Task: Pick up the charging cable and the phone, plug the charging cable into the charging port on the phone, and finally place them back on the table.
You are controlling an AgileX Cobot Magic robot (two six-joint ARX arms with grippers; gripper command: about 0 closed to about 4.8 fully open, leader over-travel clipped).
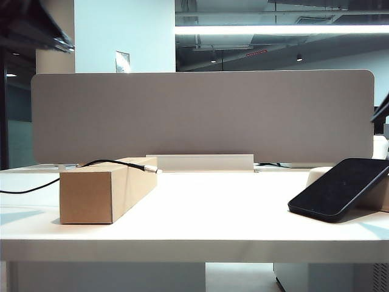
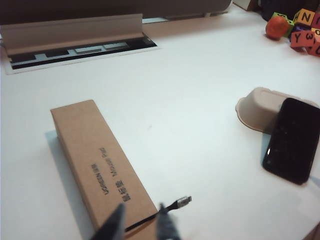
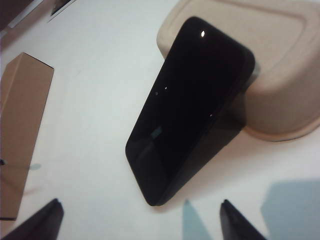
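A: How many things do you count on the wide white table (image 1: 200,213)?

B: One long brown cardboard box (image 2: 100,167), one glossy black flat phone (image 3: 187,107) with rounded corners, one thin black charging cable (image 2: 162,212) with a small silver plug tip, and one cream shallow tray (image 3: 280,65) turned upside down. Far beyond the left gripper (image 2: 142,225) there is also one orange ball (image 2: 276,27) and several coloured letter blocks (image 2: 305,30); I read N and Y on them.

A: Is there writing on the box?

B: Yes, two lines of dark print on its top, but too small for me to read.

A: Where is the cable?

B: It lies over the box end, well below the left gripper. The cord lies far below the two dark fingers, which stand a little apart; they do not touch it. The plug tip sticks out past the box edge.

A: And the phone?

B: It leans tilted, upper end on the tray, lower end on the table, just ahead of the right gripper (image 3: 140,220). That gripper's fingers are spread wide and hold nothing.
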